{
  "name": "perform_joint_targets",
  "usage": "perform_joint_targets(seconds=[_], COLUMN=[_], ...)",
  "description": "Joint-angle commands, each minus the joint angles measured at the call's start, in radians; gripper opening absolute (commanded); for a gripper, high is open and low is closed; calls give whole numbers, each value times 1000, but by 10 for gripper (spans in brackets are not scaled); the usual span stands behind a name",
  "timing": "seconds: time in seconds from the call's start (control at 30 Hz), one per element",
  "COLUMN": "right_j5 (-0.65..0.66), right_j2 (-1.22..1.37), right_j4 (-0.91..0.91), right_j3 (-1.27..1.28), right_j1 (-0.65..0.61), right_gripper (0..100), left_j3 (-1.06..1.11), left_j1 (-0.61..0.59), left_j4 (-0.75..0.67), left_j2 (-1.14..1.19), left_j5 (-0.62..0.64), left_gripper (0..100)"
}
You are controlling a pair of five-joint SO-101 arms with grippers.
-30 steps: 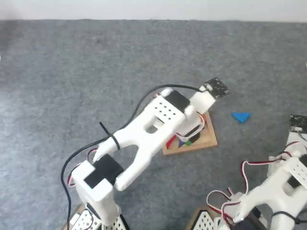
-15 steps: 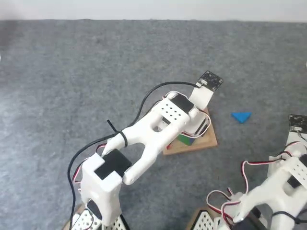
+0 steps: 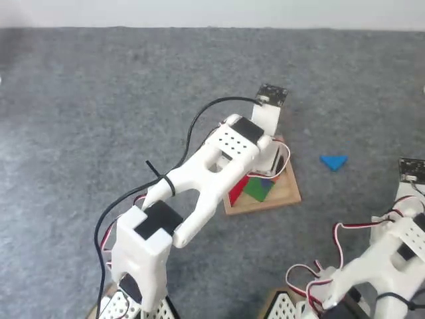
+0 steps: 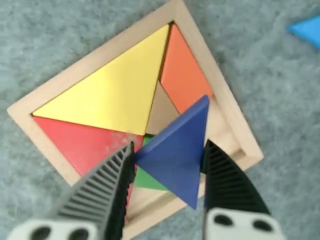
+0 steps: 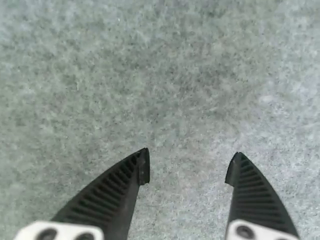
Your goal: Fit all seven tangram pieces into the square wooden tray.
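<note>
As the left gripper (image 4: 169,147) pinches the dark blue triangle (image 4: 180,157) over the wooden tray (image 4: 236,131), right gripper (image 5: 190,167) spread wide, squaring it to the bare corner looks key

In the high view the left arm (image 3: 219,166) lies over most of the tray (image 3: 287,191), so just bits of the red piece (image 3: 237,193) and the green piece (image 3: 257,189) peek out. In the left wrist view the dark blue triangle (image 4: 177,157) covers part of the green piece and a bit of the tray's lower rim, and the light blue piece (image 4: 306,29) is blurry and cut off by the edge. The right arm (image 3: 382,262) is cut off by the high view's edge, and I cannot tell if the pale spot (image 4: 162,112) in the tray is a piece or bare wood.
</note>
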Motion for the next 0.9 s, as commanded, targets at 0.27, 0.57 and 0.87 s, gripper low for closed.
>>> perform_joint_targets(seconds=[0.27,0.57,0.87], right_j5=[12,-8,-315], right_j2=[-19,-18,176], right_j4=[-13,21,302], right_j3=[-43,-89,-566], right_j1=[-16,-159,-633], right_gripper=[270,270,270], left_j3=[-65,-85,262], left_j1=[-8,-216,-585], left_j4=[48,26,-51], left_j2=[-20,-57,-361], left_j5=[-46,-61,110], left_gripper=[316,316,318])
